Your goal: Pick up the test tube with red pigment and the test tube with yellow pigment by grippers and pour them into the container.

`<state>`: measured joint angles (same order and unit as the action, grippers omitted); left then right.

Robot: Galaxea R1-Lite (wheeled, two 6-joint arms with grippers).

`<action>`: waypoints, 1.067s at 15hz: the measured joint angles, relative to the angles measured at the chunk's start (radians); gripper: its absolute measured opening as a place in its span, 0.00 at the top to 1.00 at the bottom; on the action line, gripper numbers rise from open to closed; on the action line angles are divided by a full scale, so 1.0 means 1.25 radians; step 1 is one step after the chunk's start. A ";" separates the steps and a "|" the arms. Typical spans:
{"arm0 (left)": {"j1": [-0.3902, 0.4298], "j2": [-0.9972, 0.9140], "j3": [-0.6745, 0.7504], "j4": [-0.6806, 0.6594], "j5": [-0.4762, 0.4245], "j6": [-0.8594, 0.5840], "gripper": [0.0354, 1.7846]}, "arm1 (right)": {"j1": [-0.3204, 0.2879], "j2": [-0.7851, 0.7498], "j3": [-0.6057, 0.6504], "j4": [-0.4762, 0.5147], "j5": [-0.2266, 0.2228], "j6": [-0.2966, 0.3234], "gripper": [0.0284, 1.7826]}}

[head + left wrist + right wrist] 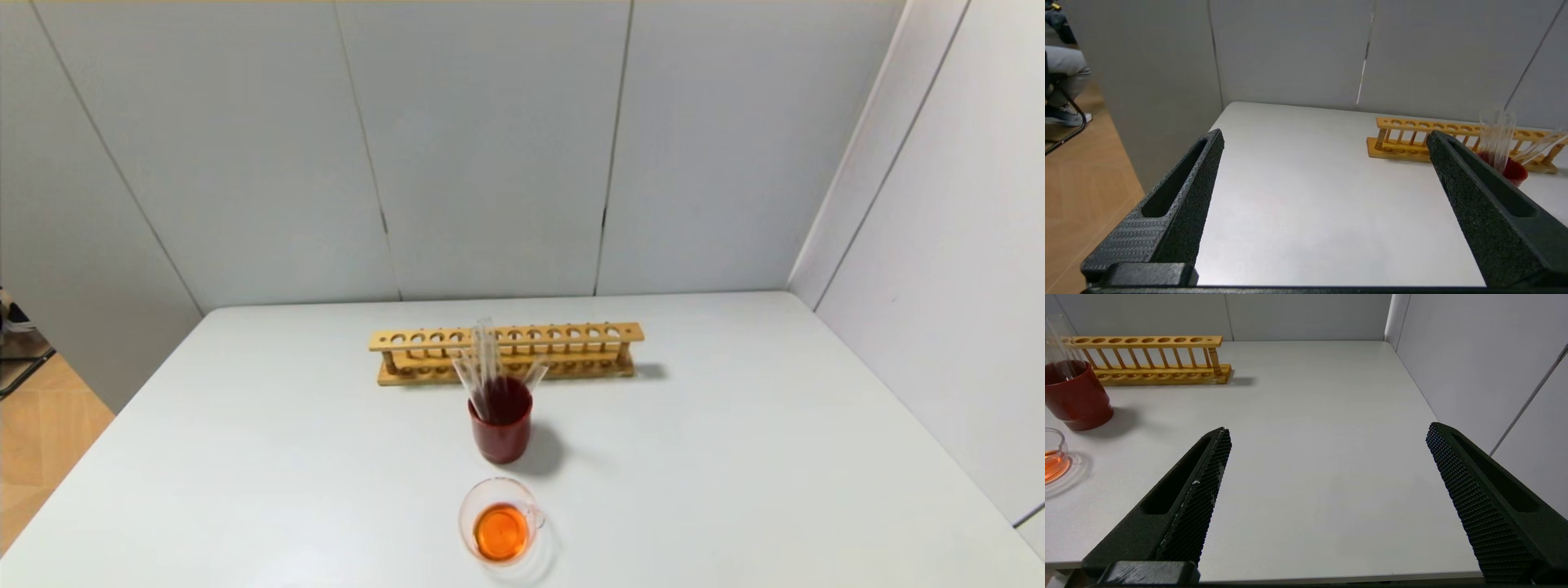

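The container (500,523), a small clear glass beaker with a side handle, stands near the table's front edge and holds orange liquid; its rim also shows in the right wrist view (1053,457). Several thin glass tubes (486,359) lean in a dark red cup (500,429) just behind it. I cannot make out red or yellow pigment in any of them. My left gripper (1325,134) is open over bare table to the left of the cup, nothing between its fingers. My right gripper (1329,428) is open over the table's front right part, also empty. Neither arm shows in the head view.
A wooden tube rack (506,351) with a row of holes lies behind the cup, with no tube in the holes that show. Grey wall panels close the back and right of the white table (735,457). A floor gap lies past the table's left edge (49,425).
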<state>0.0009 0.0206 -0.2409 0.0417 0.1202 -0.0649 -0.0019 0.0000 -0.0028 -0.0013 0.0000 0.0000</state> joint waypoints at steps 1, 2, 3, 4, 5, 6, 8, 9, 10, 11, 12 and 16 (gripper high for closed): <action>0.000 -0.007 0.051 -0.035 -0.010 0.012 0.02 | 0.000 0.000 0.000 0.000 0.000 0.000 0.02; 0.000 -0.012 0.104 -0.069 -0.018 0.024 0.02 | -0.001 0.000 0.000 0.000 0.000 0.000 0.02; -0.001 -0.015 0.145 -0.105 -0.026 0.030 0.02 | -0.001 0.000 0.000 0.000 0.000 0.000 0.02; 0.000 -0.016 0.168 -0.134 -0.036 0.035 0.02 | 0.000 0.000 0.000 0.000 0.000 0.000 0.02; 0.000 -0.017 0.181 -0.136 -0.046 0.040 0.02 | 0.000 0.000 0.000 0.000 0.000 0.000 0.02; 0.000 -0.018 0.186 -0.121 -0.065 0.047 0.02 | 0.000 0.000 0.000 0.000 0.000 0.000 0.02; 0.000 -0.018 0.190 -0.047 -0.099 0.093 0.02 | -0.001 0.000 0.000 0.000 0.000 0.000 0.02; 0.000 -0.018 0.187 -0.025 -0.104 0.102 0.02 | -0.001 0.000 0.000 0.000 0.000 0.000 0.02; 0.000 -0.018 0.185 -0.017 -0.106 0.102 0.02 | 0.000 0.000 0.000 0.000 0.000 0.000 0.02; 0.000 -0.018 0.182 -0.013 -0.106 0.090 0.02 | 0.000 0.000 0.000 0.000 0.000 0.000 0.02; 0.000 -0.018 0.181 -0.013 -0.103 0.072 0.02 | 0.000 0.000 0.000 0.000 0.000 0.000 0.02; 0.000 -0.018 0.181 -0.016 -0.099 0.043 0.02 | 0.000 0.000 0.000 0.000 0.000 0.000 0.02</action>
<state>0.0013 -0.0019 -0.0143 0.0215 -0.0036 -0.0115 -0.0023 0.0000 -0.0032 -0.0013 0.0000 0.0000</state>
